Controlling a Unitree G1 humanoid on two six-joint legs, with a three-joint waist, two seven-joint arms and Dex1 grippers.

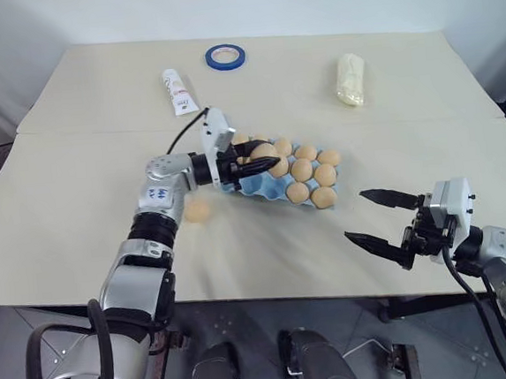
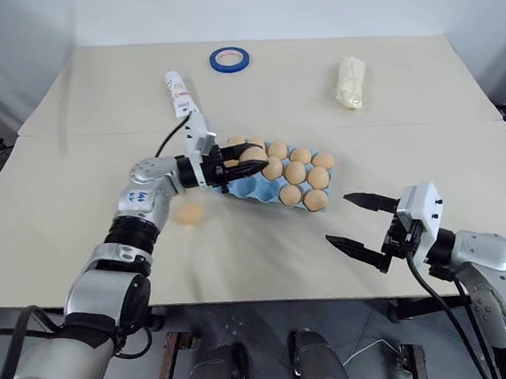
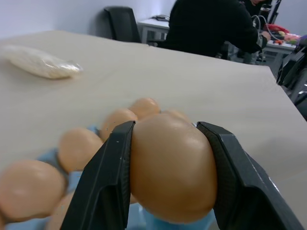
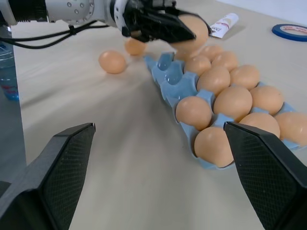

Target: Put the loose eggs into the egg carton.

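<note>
Left wrist view: left claw (image 3: 168, 182) clamps egg (image 3: 170, 167) (over egg carton (image 1: 257, 185)); right claw (image 1: 375, 219) agape.

Left gripper (image 1: 264, 163) is covering the near-left corner of the egg carton (image 1: 262, 187); which cups beneath it are filled cannot be told. The egg (image 3: 171, 172) clamped in its fingers is hiding the cups directly below, and the carton's nearest eggs are blurring out in the left wrist view. Print on the white tube (image 1: 177, 91) is too small to read. The seated person (image 3: 211, 26) is running off the top edge, head unseen. The blue bottle (image 4: 6, 72) is being cropped by the right wrist view's edge.
</note>
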